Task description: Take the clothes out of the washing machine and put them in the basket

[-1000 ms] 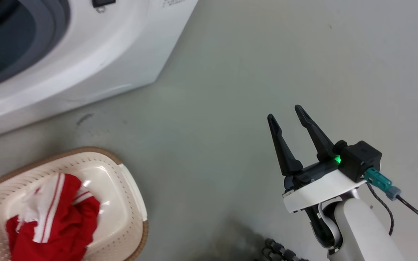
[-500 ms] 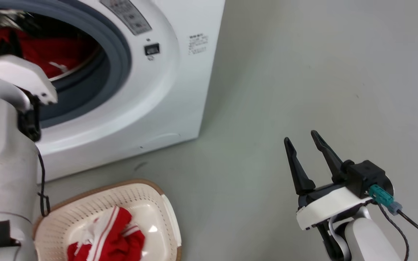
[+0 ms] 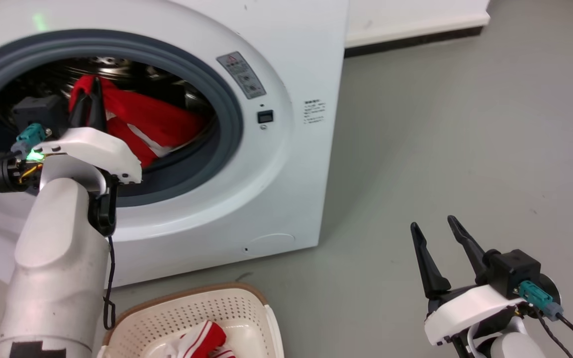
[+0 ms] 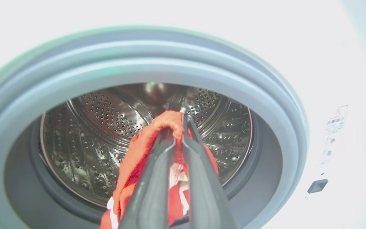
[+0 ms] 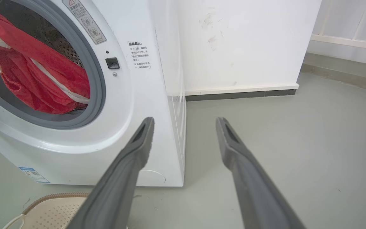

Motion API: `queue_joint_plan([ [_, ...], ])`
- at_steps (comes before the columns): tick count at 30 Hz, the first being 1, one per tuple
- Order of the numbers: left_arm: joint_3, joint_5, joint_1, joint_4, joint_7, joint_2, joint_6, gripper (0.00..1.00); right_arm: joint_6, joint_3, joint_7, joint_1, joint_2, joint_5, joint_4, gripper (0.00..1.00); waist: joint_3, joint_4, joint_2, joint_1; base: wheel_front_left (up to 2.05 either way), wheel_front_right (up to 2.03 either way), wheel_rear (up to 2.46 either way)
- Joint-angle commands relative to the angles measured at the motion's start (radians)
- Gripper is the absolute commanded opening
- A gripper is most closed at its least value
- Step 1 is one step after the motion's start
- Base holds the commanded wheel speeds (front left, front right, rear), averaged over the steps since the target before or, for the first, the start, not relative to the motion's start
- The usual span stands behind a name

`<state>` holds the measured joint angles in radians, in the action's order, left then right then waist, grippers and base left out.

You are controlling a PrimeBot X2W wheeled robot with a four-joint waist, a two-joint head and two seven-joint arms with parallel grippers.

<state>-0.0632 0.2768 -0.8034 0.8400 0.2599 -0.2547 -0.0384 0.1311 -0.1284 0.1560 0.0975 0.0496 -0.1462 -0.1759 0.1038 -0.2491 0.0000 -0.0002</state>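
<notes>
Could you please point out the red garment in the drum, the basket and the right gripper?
red garment (image 3: 167, 124): head view, on the middle of its red cloth.
basket (image 3: 177, 315): head view, on its perforated inner wall.
right gripper (image 3: 433, 223): head view, midway between its open fingertips.

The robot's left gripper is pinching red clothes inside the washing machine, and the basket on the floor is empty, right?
Not quite. The basket isn't empty: the head view shows a red-and-white garment lying in it. The rest is right: the left gripper is shut on red clothes inside the washing machine.
</notes>
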Motion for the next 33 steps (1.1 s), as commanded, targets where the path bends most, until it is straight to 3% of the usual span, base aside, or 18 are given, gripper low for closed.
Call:
queue_joint_plan([
  [1,-0.005,-0.005,0.024,-0.035,0.006,0.002,-0.006,0.0,-0.001,0.006,-0.005,-0.013,0.001,0.007,0.011,1.0,-0.035,0.035,0.0,0.0002,0.0,0.0,0.0],
  [11,-0.028,-0.018,0.183,-0.466,0.003,0.02,-0.008,0.0,-0.001,0.023,-0.05,-0.076,0.001,0.023,0.068,1.0,-0.088,0.11,0.0,0.0002,0.0,0.0,0.0],
  [18,-0.039,-0.012,0.353,-0.838,-0.083,0.023,0.037,0.0,-0.001,0.019,-0.066,-0.095,0.001,0.021,0.091,1.0,-0.096,0.146,0.0,0.0002,0.0,0.0,0.0],
  [22,-0.04,0.002,0.493,-0.98,-0.133,0.035,0.069,0.0,-0.001,0.018,-0.072,-0.093,0.001,0.021,0.104,1.0,-0.081,0.158,0.0,0.0002,0.0,0.0,0.0],
  [27,-0.048,0.054,0.684,-1.015,-0.176,0.083,0.109,0.0,-0.001,0.026,-0.07,-0.077,0.001,0.027,0.116,1.0,-0.048,0.174,0.0,0.0002,0.0,0.0,0.0],
  [33,-0.081,0.11,0.832,-0.838,-0.167,0.141,0.117,0.0,-0.001,0.031,-0.074,-0.06,0.001,0.032,0.121,1.0,-0.007,0.203,0.0,0.0002,0.0,0.0,0.0],
])
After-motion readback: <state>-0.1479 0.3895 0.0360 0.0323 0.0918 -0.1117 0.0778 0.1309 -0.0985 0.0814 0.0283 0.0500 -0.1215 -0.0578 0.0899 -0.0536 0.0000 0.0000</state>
